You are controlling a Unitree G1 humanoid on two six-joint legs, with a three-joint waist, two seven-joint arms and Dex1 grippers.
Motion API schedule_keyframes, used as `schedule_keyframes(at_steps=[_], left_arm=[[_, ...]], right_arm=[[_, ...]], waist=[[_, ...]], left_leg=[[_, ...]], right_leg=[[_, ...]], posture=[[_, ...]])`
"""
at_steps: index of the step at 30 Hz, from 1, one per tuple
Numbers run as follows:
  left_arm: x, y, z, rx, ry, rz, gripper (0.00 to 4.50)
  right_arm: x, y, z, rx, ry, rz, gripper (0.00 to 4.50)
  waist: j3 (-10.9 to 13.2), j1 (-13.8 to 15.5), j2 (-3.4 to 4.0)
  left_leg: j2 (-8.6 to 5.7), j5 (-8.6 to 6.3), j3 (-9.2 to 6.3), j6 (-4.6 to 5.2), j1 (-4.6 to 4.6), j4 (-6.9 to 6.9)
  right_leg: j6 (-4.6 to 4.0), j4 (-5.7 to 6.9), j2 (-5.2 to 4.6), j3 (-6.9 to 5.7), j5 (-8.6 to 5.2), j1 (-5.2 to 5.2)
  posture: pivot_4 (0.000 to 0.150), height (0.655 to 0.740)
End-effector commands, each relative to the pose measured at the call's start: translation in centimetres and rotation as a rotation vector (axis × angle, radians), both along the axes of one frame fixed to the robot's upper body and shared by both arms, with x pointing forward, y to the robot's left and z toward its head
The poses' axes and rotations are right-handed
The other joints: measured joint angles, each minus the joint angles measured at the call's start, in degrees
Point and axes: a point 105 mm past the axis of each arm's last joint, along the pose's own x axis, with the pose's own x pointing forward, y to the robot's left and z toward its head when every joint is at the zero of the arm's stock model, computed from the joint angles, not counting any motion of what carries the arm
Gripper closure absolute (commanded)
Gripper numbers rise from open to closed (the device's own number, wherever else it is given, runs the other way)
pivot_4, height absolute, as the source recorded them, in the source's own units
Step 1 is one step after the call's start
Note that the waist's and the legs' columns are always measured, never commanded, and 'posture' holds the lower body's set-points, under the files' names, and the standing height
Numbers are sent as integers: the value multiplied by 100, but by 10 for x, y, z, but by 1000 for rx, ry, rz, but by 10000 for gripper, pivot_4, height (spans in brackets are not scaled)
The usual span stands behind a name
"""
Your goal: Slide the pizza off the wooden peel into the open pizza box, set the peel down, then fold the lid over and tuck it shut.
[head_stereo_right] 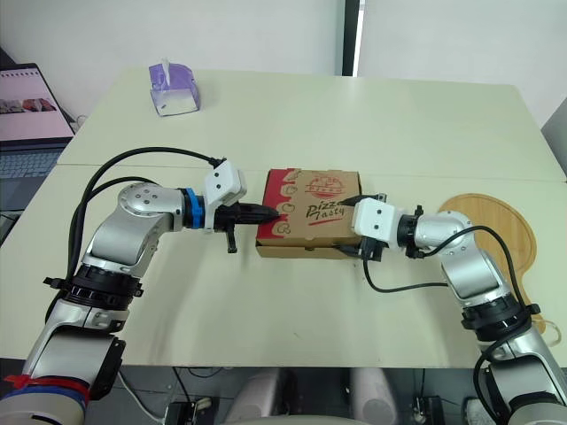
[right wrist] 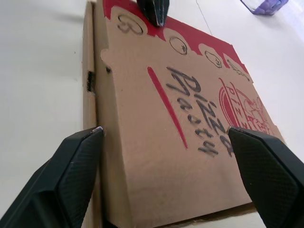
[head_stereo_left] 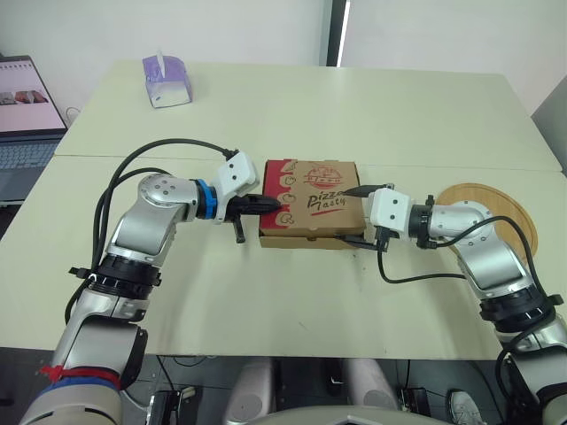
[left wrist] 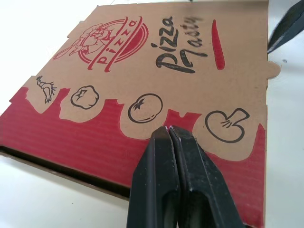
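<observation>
The pizza box point(head_stereo_left: 312, 199) sits in the middle of the surface point(head_stereo_left: 266, 292). Its lid point(left wrist: 180, 61) is folded down flat, so the pizza inside is hidden. The round wooden peel point(head_stereo_left: 496, 208) lies on the surface to the right of the box, with nothing on it.

The left end effector point(head_stereo_left: 270, 204) has its two fingers pressed tight together. It holds nothing. The tips rest on the red strip at the left edge of the lid. The right end effector point(head_stereo_left: 361, 214) is spread wide at the right side of the box, one finger over the lid and the other by the front corner. It is empty too.

A thin dark gap shows under the red edge of the lid, so the tuck may not be all the way in.

The box is thin card. It is probably light and a bit bendy, and it may slide on the smooth surface if pushed from one side alone. Pressing near the edges is best, because a hard push in the middle could dent the lid and squash the pizza.

A tissue box point(head_stereo_left: 166, 81) and a laptop point(head_stereo_left: 22, 106) sit far off.
</observation>
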Motion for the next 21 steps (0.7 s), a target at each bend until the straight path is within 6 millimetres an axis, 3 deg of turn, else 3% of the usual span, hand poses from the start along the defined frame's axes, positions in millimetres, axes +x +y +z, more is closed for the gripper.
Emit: schedule_keyframes(at_steps=[1, 5, 7, 11, 15, 18, 21], left_arm=[[1, 1, 5, 6, -24, -6, 45000], [2, 2, 5, 7, -26, -6, 45000], [2, 1, 5, 6, -27, -8, 45000], [2, 0, 5, 4, -26, -13, 45000], [0, 1, 1, 17, -10, -16, 45000], [-1, 6, -13, 64, 18, 1, 45000], [-6, 10, -29, 106, 61, 7, 45000]], right_arm=[[-17, 2, 31, 144, 50, 81, 425], [-10, -10, 44, 238, 126, 19, 2074], [-4, -16, 41, 235, 151, -22, 6470], [6, -20, 33, 257, 198, -80, 19696], [5, -18, 2, 183, 258, -93, 33604], [8, -24, -30, 37, 278, -145, 44765], [10, -24, -36, 20, 283, -163, 44765]], waist=[[0, 1, 0], [0, 5, 0], [0, 6, 0], [0, 2, 0], [0, 2, 0], [-1, 0, 0], [-10, -6, -4]], left_leg=[[0, 0, 0, 0, 0, 0], [0, 0, -2, 1, 0, 2], [0, -1, -2, 1, 2, 2], [0, -1, -1, 1, 2, 1], [0, -1, 1, 1, 1, 1], [0, -1, 1, 1, 1, 1], [0, -1, 8, 2, 9, 1]], right_leg=[[0, -1, 0, 0, 0, 0], [0, 0, 0, -1, 0, 2], [1, 0, 0, 0, 0, 4], [1, 1, 0, 0, 0, 3], [1, 0, 0, 1, 1, 2], [1, 0, 0, 0, 0, 3], [1, 5, 0, 7, 1, 6]], posture=[[1500, 7400], [1500, 7400], [1500, 7400], [1500, 7400], [1500, 7400], [1500, 7400], [1500, 7400]])
